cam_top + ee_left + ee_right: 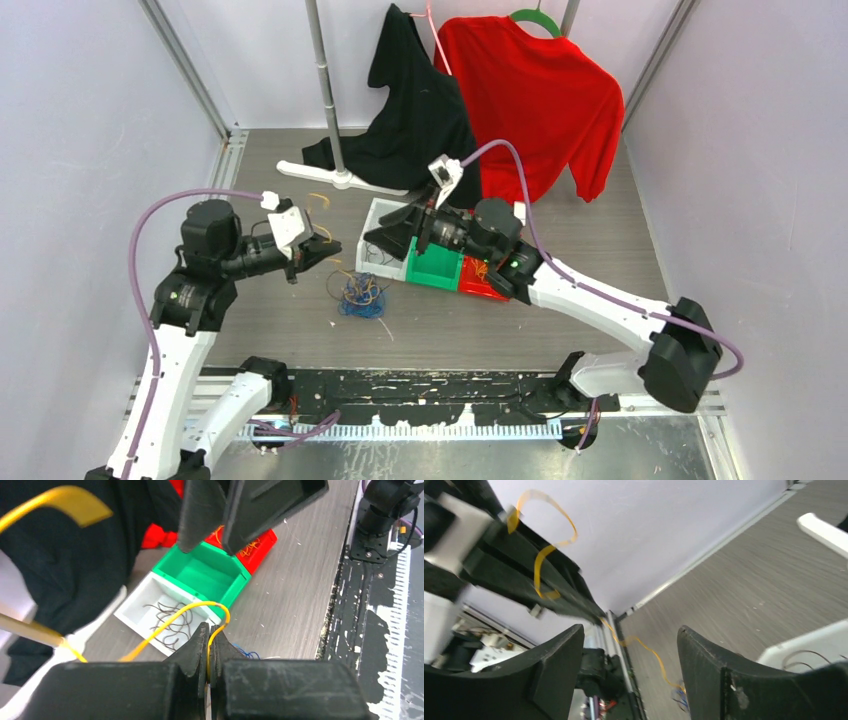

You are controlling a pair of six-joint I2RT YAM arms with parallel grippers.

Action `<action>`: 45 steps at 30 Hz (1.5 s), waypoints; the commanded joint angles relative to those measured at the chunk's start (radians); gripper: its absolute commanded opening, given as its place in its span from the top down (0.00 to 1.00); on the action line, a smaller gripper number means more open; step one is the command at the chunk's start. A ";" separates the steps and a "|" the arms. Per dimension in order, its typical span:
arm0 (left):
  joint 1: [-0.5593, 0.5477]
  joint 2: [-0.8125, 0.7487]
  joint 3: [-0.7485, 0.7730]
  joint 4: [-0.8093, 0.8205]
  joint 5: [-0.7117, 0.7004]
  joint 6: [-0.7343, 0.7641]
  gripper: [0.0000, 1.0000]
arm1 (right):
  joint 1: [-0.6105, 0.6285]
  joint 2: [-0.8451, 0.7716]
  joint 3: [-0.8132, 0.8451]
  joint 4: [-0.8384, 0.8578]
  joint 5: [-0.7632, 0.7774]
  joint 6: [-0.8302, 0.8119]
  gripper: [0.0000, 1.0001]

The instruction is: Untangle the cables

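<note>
A: While the left pincer [210,632] clamps a yellow cable [176,614] trailing to the tangle [362,296] on the desk [580,250], which step is this?

B: Drawing one strand out. The right pincer [630,630] gapes empty; next, it probably must pin the tangle.

Left claw [210,630]: its body is cut off by the bottom edge of your wrist view. The yellow cable [175,615] pinched in it runs off the frame to the claw's left, so you can't see the far end. Up-left of the claw a yellow strand [75,505] is blurred; can't tell if it's the same cable. Right claw [630,630]: the tangle [678,694] is tiny and blurred, partly behind its right finger. Overhead, the red bin [478,285] sits mostly hidden under that arm.
</note>
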 commanded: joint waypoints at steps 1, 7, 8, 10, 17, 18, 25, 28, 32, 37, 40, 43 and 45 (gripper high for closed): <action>-0.004 0.004 0.135 -0.048 -0.018 0.044 1.00 | -0.003 -0.114 -0.093 -0.002 0.035 -0.200 0.25; -0.004 0.036 0.242 -0.052 0.004 0.020 1.00 | -0.001 -0.105 -0.215 0.116 -0.026 -0.294 0.23; -0.005 0.041 0.256 -0.051 0.002 0.020 1.00 | 0.003 -0.089 -0.220 0.155 -0.041 -0.290 0.23; -0.004 0.051 0.278 -0.051 -0.004 0.021 1.00 | 0.023 -0.057 -0.216 0.209 -0.054 -0.290 0.23; -0.005 0.064 0.324 -0.051 0.002 0.011 1.00 | 0.134 0.067 -0.096 0.245 -0.046 -0.383 0.23; -0.006 0.065 0.328 -0.052 0.005 0.009 1.00 | 0.139 0.089 -0.080 0.262 -0.046 -0.382 0.23; -0.005 0.075 0.361 -0.058 0.026 -0.004 1.00 | 0.151 0.226 0.007 0.385 -0.087 -0.316 0.24; -0.003 0.084 0.373 -0.058 0.033 -0.004 1.00 | 0.154 0.276 0.048 0.374 -0.031 -0.316 0.28; -0.005 0.096 0.403 -0.059 0.043 -0.017 1.00 | 0.155 0.336 0.085 0.386 0.009 -0.307 0.38; -0.005 0.112 0.442 -0.058 0.057 -0.027 1.00 | 0.166 0.409 0.102 0.398 0.025 -0.299 0.50; -0.005 0.127 0.480 -0.058 0.060 -0.030 1.00 | 0.185 0.451 0.085 0.416 0.047 -0.306 0.50; -0.005 0.153 0.535 -0.047 0.058 -0.033 1.00 | 0.207 0.499 0.067 0.441 0.074 -0.314 0.48; -0.006 0.176 0.590 -0.030 0.053 -0.043 1.00 | 0.227 0.530 0.051 0.463 0.102 -0.328 0.46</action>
